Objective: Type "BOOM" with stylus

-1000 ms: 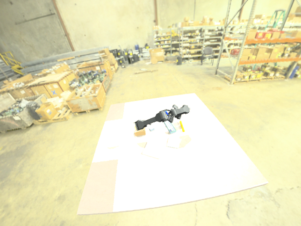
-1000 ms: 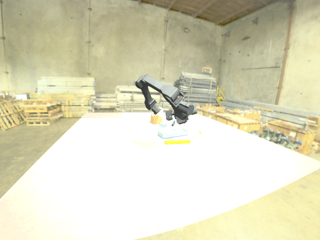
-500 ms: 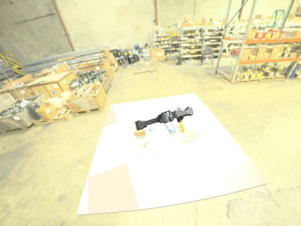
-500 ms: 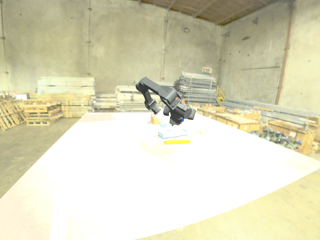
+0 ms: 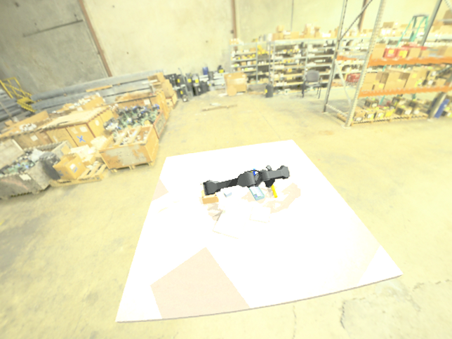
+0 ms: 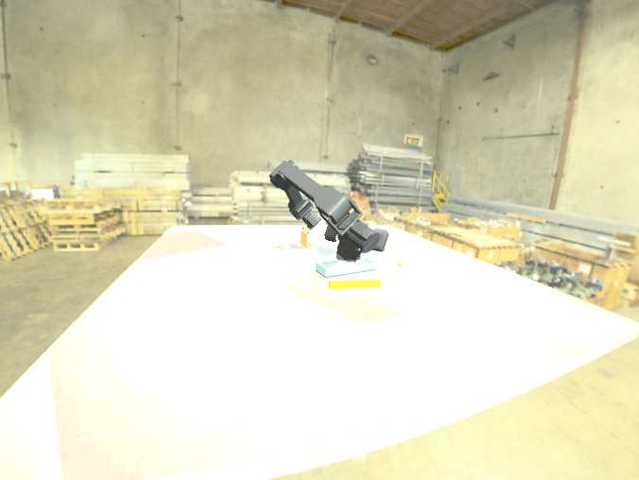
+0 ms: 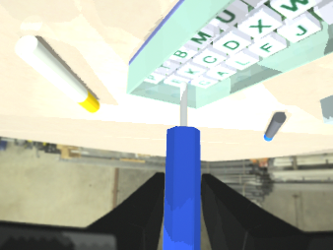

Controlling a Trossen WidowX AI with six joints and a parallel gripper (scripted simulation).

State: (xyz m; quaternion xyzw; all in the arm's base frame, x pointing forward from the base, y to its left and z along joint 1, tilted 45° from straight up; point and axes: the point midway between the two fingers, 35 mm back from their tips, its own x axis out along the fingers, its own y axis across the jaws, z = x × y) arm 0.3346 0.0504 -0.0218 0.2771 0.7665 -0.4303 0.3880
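Note:
My gripper point(image 7: 182, 181) is shut on the blue handle of the stylus point(image 7: 182, 207), whose thin pale tip points away from the fingers. The keyboard point(image 7: 140, 74) point(image 6: 322, 269) point(image 5: 261, 198) is a pale teal tray with white keys and green letters. In the wrist view the stylus tip overlaps the near end of the keyboard, by the E key point(image 7: 175, 81). I cannot tell whether the tip touches a key. The B key point(image 7: 181, 54) lies farther up the picture. I make out no O key. In the exterior view the arm hangs low just above the keyboard.
A white marker with a yellow cap point(image 7: 90, 102) lies left of the keyboard in the wrist view; a dark pen point(image 7: 277, 123) lies right. A yellow rod point(image 5: 274, 191) point(image 6: 354, 283) lies beside the keyboard. An orange box point(image 5: 210, 199) point(image 6: 304, 238) and a pale blue block point(image 5: 227, 193) point(image 6: 325, 249) stand nearby.

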